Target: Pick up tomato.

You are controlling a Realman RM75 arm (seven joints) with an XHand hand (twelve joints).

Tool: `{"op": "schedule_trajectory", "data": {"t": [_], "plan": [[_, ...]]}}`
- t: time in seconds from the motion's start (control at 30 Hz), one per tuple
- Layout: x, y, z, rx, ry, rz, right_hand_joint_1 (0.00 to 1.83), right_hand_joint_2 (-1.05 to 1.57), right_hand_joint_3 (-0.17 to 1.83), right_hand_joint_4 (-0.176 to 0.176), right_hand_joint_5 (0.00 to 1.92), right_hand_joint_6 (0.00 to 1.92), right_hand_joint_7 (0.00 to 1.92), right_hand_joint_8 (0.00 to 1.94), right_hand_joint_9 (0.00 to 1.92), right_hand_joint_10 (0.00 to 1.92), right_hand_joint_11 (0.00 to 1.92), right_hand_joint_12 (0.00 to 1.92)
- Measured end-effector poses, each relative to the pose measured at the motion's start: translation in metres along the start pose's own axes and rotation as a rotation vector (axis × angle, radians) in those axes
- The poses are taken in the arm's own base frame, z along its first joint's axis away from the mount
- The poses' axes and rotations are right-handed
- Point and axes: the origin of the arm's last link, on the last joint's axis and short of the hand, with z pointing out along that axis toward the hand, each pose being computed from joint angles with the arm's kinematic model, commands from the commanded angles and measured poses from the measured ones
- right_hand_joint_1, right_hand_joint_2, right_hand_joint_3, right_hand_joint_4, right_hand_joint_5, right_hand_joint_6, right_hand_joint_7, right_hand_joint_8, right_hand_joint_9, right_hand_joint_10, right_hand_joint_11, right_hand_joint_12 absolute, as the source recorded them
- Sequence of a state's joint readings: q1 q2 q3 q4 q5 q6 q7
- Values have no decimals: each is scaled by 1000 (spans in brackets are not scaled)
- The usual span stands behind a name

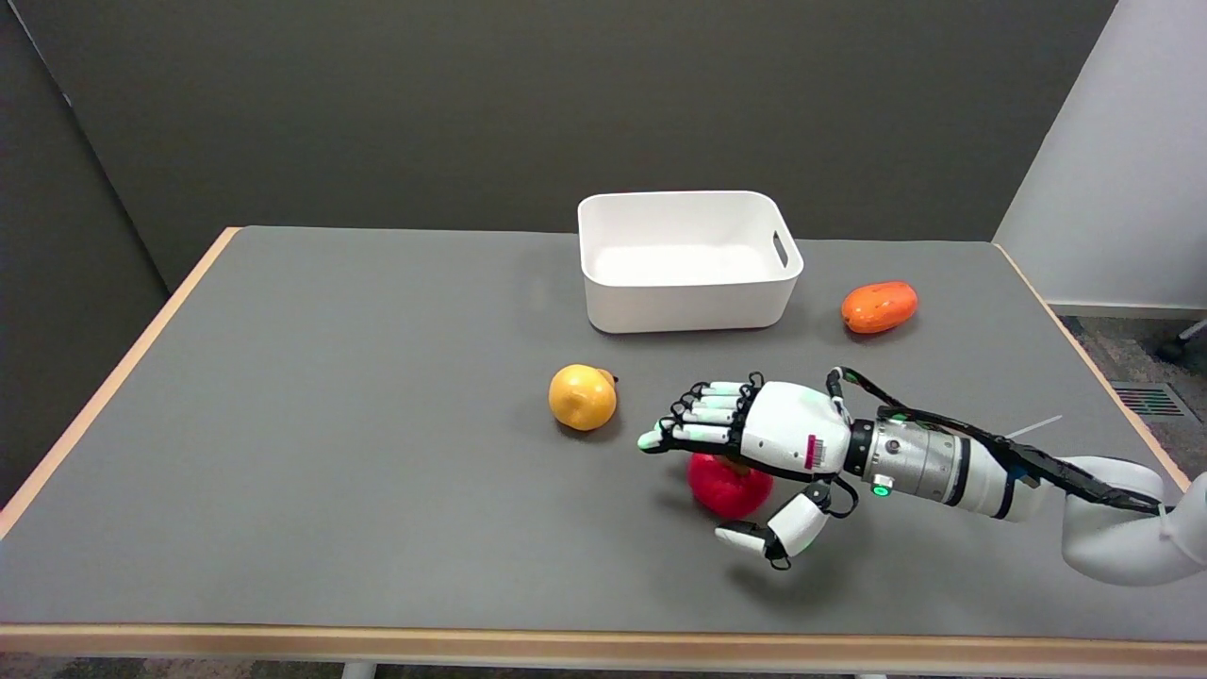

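One target: round glossy red tomato (724, 488) with a brown stem cap, lying on the grey table top (358, 453), in front of the white bin and a little to that bin's right
Hand: black-and-white right hand (754, 457) is spread over the tomato, palm down, covering the fruit's upper part
Fingers: long fingers (702, 422) reach out flat past the tomato's far-left side; the thumb (768, 536) juts out at its near side, just beside it
Grasp: fingers and thumb are apart and nothing is clasped; whether the palm touches the tomato cannot be told
Arm: white arm with a silver wrist (919, 460) comes in from the bin's right and nearer the camera, a black cable running along it
Bin: white rectangular plastic bin (688, 259) with a handle slot, standing at the table's far side
Yellow fruit: round yellow fruit (583, 397), in front of the bin's left end, apart from the fingertips
Orange fruit: oval orange fruit (879, 306), to the right of the bin, well apart from the hand
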State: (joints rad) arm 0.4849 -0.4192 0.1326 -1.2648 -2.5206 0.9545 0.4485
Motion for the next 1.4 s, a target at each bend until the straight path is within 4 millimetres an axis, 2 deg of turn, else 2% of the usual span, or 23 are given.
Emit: {"op": "schedule_trajectory", "data": {"t": [0.1,0.17,0.37,0.6,0.73,0.8,0.87,0.9,0.93,0.97,1.0,1.03,1.07,1.23,1.4], "plan": [[-1,0,1,-1,-6,0,409,621,1044,110,150,450,311,474,335,734,303,1242],[-2,-1,1,-1,-8,0,466,630,1041,111,173,476,337,500,377,779,369,1326],[-3,-1,2,-1,-14,-3,625,658,1038,110,200,517,389,543,455,850,500,1405],[-2,0,3,3,-16,-15,1065,708,984,118,264,579,480,649,524,979,590,1455],[-1,0,4,10,-16,-25,1151,726,991,132,313,766,578,809,610,1019,614,1447],[-1,0,5,12,-17,-29,1183,745,979,155,338,869,607,861,628,1043,630,1452],[0,0,5,14,-17,-34,1291,1041,413,173,373,1129,701,1356,674,1134,651,1457],[0,1,5,15,-17,-35,1359,1097,276,176,389,1205,716,1433,705,1243,664,1463],[0,1,5,15,-17,-37,1431,1097,234,176,404,1246,713,1406,739,1383,678,1472],[0,1,5,16,-17,-38,1427,1107,213,140,430,1323,726,1377,762,1424,691,1475],[1,1,5,17,-15,-39,1287,1143,216,21,491,1504,777,1332,777,1311,708,1468],[1,1,5,18,-15,-40,1175,1172,219,-74,539,1650,817,1295,789,1220,721,1463],[1,1,5,18,-16,-41,1157,1170,230,-85,552,1670,824,1287,792,1218,723,1482],[2,2,5,19,-9,-44,1172,1089,353,-84,592,1629,867,1256,832,1277,769,1558],[6,5,4,8,20,-38,1177,1084,348,-91,604,1620,881,1238,847,1247,795,1542]]}}
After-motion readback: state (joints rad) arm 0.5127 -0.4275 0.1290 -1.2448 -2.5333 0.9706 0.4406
